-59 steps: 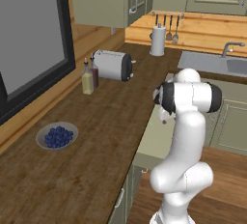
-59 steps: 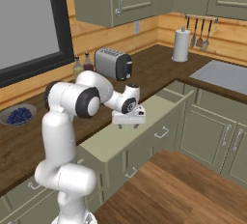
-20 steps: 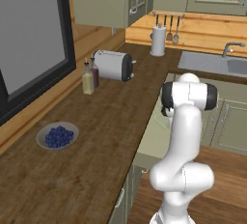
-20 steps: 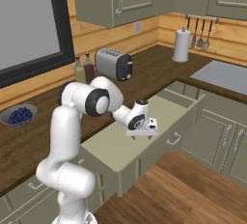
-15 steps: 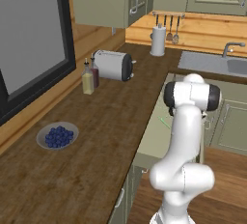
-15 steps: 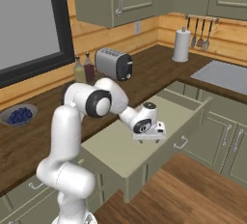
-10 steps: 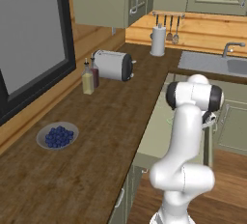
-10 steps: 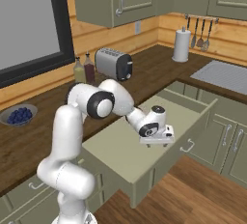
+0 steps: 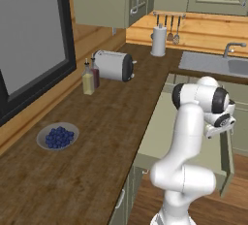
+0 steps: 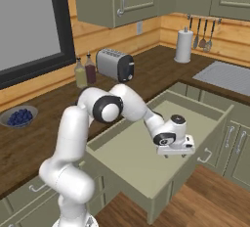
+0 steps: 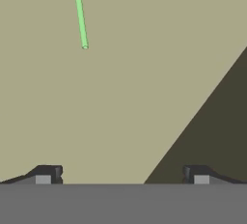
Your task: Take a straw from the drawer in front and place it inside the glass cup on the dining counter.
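Bright green straw (image 11: 80,13) on the drawer (image 10: 146,143)'s pale olive floor; sage-green drawer walls; dark brown wood-grain tabletop (image 9: 97,136); blue berries (image 9: 58,136).

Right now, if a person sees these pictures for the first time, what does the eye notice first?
The white arm bends low over the open drawer, its gripper open above the pale floor. In the hand view a thin green straw lies on that floor, ahead of the fingertips. On the worktop behind stands a toaster.
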Robot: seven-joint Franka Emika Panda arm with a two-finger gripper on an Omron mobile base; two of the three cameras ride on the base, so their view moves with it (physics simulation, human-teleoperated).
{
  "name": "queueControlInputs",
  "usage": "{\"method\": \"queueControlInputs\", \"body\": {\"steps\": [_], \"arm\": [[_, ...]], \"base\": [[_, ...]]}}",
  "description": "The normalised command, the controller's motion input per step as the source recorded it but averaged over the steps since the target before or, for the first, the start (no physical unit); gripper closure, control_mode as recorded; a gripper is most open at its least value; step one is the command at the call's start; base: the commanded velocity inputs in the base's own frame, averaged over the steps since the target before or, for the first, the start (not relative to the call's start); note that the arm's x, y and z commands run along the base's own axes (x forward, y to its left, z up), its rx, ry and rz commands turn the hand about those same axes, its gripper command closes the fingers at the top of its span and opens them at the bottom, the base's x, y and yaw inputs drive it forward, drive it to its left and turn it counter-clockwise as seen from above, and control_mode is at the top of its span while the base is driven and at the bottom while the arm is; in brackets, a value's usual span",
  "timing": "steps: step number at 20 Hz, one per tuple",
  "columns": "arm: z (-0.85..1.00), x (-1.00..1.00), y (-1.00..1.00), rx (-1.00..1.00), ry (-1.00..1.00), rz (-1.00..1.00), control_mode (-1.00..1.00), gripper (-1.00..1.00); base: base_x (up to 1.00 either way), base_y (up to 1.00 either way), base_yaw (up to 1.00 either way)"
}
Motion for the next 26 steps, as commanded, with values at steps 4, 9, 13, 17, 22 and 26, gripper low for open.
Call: {"method": "queueControlInputs", "body": {"steps": [4, 9, 13, 17, 22, 26], "arm": [[0.00, -0.31, -0.65, 0.00, 0.00, 0.00, -1.00, -1.00], [0.00, -0.29, -0.58, 0.00, 0.00, -0.01, -1.00, -1.00], [0.12, -0.07, -0.27, 0.00, 0.00, -0.03, -1.00, -1.00], [0.34, 0.21, 0.41, 0.00, 0.00, -0.16, -1.00, -1.00], [0.28, 0.42, 0.76, 0.00, 0.00, -0.25, -1.00, -1.00], [0.27, 0.49, 0.60, 0.00, 0.00, -0.36, -1.00, -1.00]], "base": [[0.00, 0.00, 0.00], [0.00, 0.00, 0.00], [0.00, 0.00, 0.00], [0.00, 0.00, 0.00], [0.00, 0.00, 0.00], [0.00, 0.00, 0.00]]}}
